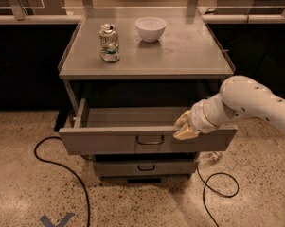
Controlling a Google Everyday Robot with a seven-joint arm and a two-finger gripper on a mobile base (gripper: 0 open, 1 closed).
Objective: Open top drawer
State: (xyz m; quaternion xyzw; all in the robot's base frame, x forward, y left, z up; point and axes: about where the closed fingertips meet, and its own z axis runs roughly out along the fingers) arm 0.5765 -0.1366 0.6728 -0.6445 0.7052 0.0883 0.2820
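Under the cabinet top (189, 56), the top drawer (109, 140) stands pulled out.
Gripper (182, 126) sits at the drawer front's upper edge, right of the handle (150, 140); how far open it is, or whether it grips anything, I cannot tell. Can (109, 42) and bowl (150, 28) stand on top.

Dim, warm indoor light falling from above.
The cabinet top (180, 51) carries a soft sheen, strongest near the white bowl (150, 28), and the can (109, 42) glints. The recess above the top drawer (109, 141) lies in deep shadow. The pale gripper (183, 127), at the drawer's front rim right of the handle, stands out brightly lit. The speckled floor (19, 193) is dull and evenly lit.
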